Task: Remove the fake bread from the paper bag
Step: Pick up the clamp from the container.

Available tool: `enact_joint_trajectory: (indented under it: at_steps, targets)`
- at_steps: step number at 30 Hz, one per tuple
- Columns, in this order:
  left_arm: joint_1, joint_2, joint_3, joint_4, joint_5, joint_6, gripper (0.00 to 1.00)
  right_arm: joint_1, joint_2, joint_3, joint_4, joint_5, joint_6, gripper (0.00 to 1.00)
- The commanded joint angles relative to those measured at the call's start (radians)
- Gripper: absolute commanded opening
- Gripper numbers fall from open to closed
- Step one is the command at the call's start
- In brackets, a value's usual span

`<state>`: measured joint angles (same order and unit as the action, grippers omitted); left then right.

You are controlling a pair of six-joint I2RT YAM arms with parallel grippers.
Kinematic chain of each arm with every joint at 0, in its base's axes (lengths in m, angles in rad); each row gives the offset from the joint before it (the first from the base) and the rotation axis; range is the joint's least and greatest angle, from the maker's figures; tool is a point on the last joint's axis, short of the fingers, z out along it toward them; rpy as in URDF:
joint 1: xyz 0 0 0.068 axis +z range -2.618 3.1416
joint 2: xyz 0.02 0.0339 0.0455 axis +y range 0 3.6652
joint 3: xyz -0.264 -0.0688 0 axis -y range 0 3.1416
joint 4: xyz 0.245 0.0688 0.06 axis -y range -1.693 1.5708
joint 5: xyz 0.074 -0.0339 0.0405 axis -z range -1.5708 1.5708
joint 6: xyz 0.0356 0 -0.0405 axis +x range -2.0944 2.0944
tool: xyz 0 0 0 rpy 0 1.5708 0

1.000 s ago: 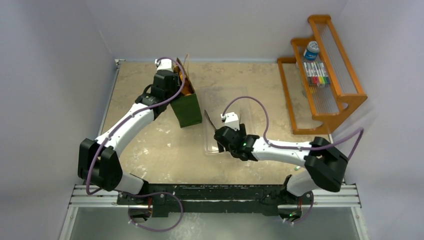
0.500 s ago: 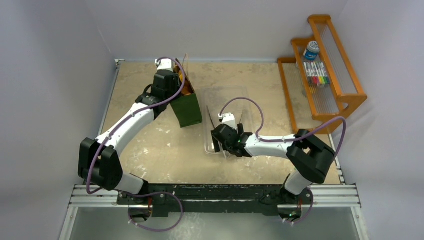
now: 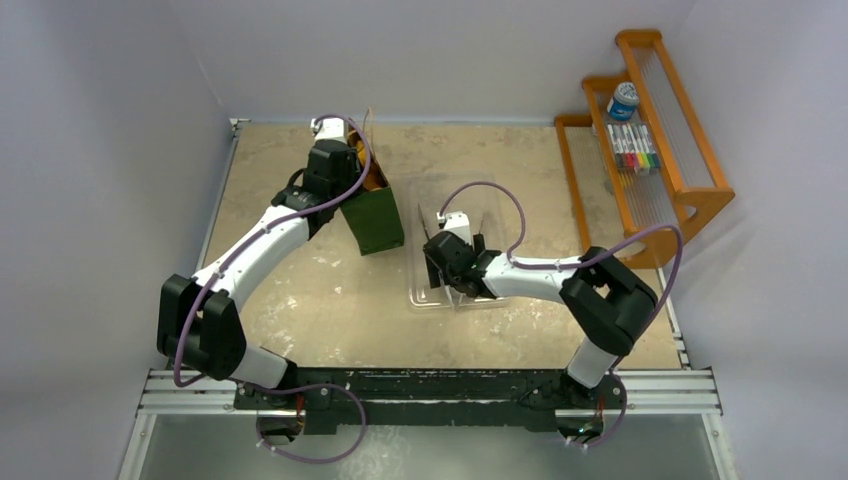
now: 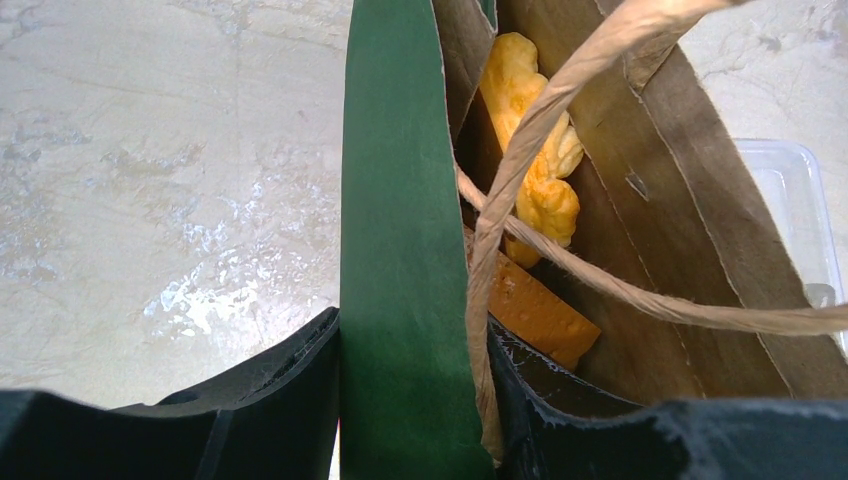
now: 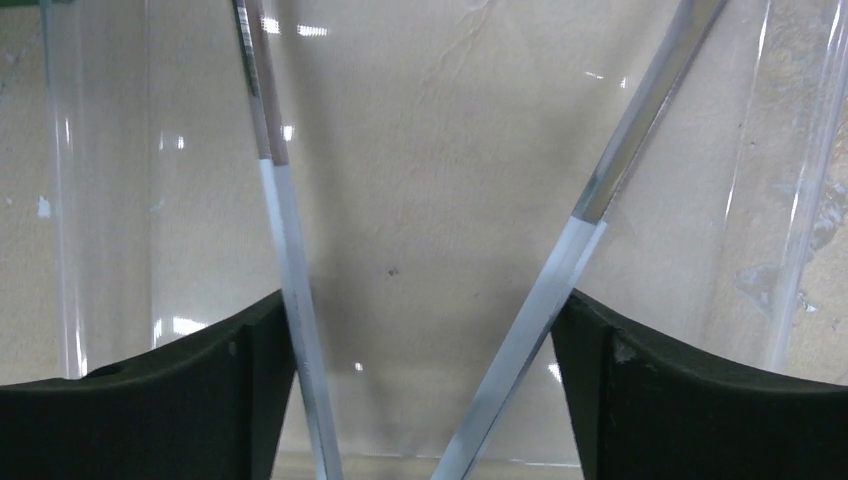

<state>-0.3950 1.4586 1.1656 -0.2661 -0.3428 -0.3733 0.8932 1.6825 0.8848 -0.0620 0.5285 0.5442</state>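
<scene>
The dark green paper bag (image 3: 376, 218) stands at the back left of the table. My left gripper (image 3: 347, 168) is shut on its near wall at the rim. In the left wrist view the green wall (image 4: 400, 250) sits between my fingers, with a tan string handle (image 4: 520, 150) across the mouth. Inside lie fake bread pieces: a golden croissant (image 4: 535, 150) and an orange slice (image 4: 535, 312). My right gripper (image 3: 447, 262) is over the clear plastic tray (image 3: 470, 190) and holds metal tongs (image 5: 285, 230), their two arms spread against my fingers.
An orange wooden rack (image 3: 650, 150) stands at the back right with coloured markers (image 3: 632, 148) and a small jar (image 3: 623, 100). The tray's clear wall (image 5: 60, 200) shows at the left of the right wrist view. Walls close the table on three sides.
My right arm has folded in, its elbow swinging left, and its gripper with the tongs has moved slightly away and left over the tray. The left arm and bag have not moved.
</scene>
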Motion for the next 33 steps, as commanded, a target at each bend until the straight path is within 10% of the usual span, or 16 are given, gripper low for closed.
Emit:
enact_joint_trajectory:
  at_steps: [1, 14, 23, 33]
  targets:
    - [0.0, 0.021, 0.004, -0.003, 0.013, 0.019, 0.46, -0.008, 0.001, 0.041, 0.014, 0.011, -0.029, 0.82]
    - [0.0, 0.03, -0.003, 0.017, 0.027, 0.013, 0.46, -0.008, -0.101, 0.03, -0.007, 0.006, -0.039, 0.27]
    - [0.0, 0.043, -0.003, 0.027, 0.039, 0.003, 0.47, -0.007, -0.078, 0.023, -0.009, -0.065, -0.051, 0.67]
    - [0.0, 0.05, 0.008, 0.019, 0.037, 0.011, 0.47, -0.008, -0.017, 0.035, -0.009, -0.08, -0.054, 0.69]
